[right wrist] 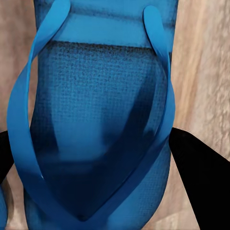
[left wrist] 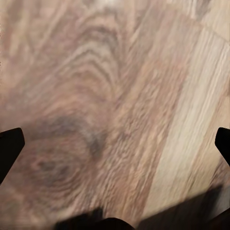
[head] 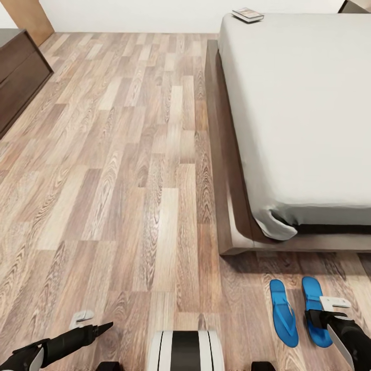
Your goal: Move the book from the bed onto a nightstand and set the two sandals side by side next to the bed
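Observation:
Two bright blue sandals lie side by side on the wood floor just off the bed's point(head: 304, 113) foot corner, the left sandal point(head: 283, 312) and the right sandal point(head: 312, 298). My right gripper point(head: 325, 316) hovers over the right sandal point(right wrist: 96, 120), open, with a finger point(right wrist: 201, 177) on either side of its strap end. My left gripper point(head: 98, 329) hangs open over bare floor point(left wrist: 115, 96) at the lower left. The book point(head: 247, 14) lies at the mattress's far corner. A dark corner that may be a nightstand point(head: 353, 6) shows beyond the bed.
A big dark wood dresser point(head: 20, 72) stands along the left wall, with a brown door point(head: 32, 18) behind it. A wide stretch of plank floor point(head: 129, 170) runs between dresser and bed. The bed's dark frame point(head: 221, 170) juts out low.

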Tool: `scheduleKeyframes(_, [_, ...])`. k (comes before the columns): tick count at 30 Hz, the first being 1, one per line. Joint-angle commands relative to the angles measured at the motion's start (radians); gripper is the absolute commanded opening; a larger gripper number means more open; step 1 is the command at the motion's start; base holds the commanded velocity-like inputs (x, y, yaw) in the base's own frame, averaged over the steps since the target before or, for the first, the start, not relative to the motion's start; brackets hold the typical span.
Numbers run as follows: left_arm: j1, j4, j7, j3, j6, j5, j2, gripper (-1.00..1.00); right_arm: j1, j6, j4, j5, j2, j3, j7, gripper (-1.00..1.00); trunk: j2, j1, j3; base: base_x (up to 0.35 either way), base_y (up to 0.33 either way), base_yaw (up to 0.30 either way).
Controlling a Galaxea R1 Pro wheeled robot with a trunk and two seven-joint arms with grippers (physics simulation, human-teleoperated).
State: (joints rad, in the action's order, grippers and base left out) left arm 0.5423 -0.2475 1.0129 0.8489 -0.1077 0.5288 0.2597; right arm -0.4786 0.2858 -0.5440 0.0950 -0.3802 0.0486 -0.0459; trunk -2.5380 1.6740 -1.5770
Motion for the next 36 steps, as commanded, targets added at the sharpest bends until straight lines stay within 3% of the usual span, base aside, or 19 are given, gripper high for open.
scheduleKeyframes(1, [0.001,-0.001,0.006,0.009,-0.010,0.005,0.000,1.00,0.000,0.005,-0.002,0.010,0.000,-0.001,-0.005,-1.00,0.000,0.000,-0.005,0.000,0.000,0.000])
scheduleKeyframes(9, [0.001,-0.001,0.008,0.009,-0.012,0.006,0.000,1.00,0.000,0.005,-0.002,0.009,0.000,-0.001,-0.005,-1.00,-0.002,0.004,-0.035,0.000,0.000,0.000])
scheduleKeyframes(33, [0.001,-0.002,0.010,0.009,-0.012,0.005,0.000,1.00,0.000,-0.078,-0.001,0.010,0.000,0.000,-0.002,-1.00,-0.002,0.004,-0.035,0.000,0.000,0.000])
scheduleKeyframes(36, [0.001,-0.001,0.009,0.009,-0.012,0.006,0.000,1.00,0.000,-0.130,0.003,0.011,0.000,0.000,0.000,-1.00,-0.002,0.004,-0.035,0.000,0.000,0.000])
